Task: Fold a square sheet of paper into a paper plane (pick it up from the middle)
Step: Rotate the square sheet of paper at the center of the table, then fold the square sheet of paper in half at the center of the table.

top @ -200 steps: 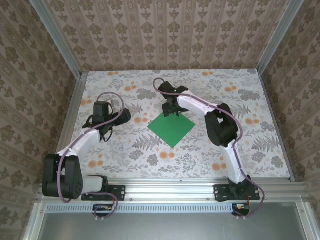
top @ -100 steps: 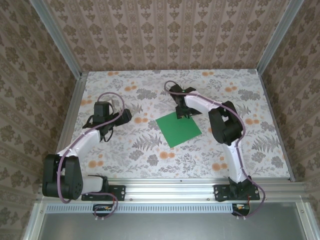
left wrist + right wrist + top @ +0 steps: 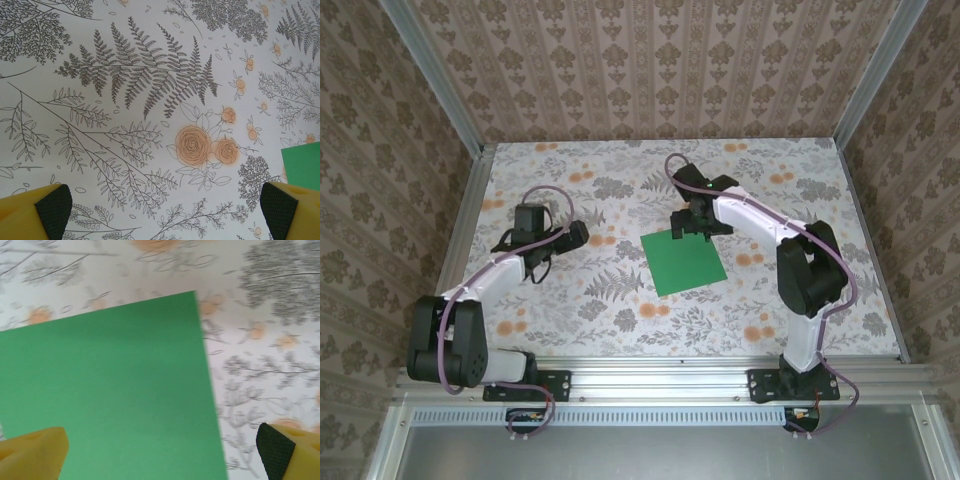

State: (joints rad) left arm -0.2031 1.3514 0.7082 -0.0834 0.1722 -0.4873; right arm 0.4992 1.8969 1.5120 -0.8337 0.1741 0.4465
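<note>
green paper [image 3: 686, 263] flat and unfolded near the middle of the bench [image 3: 620, 320], no crease yet. right gripper [image 3: 160, 455] apart, over its far corner; left gripper [image 3: 162, 212] apart, well aside. pickup and every fold left.

The square sheet of paper [image 3: 684, 262], bright green and unfolded, lies flat mid-table, slightly askew
</note>
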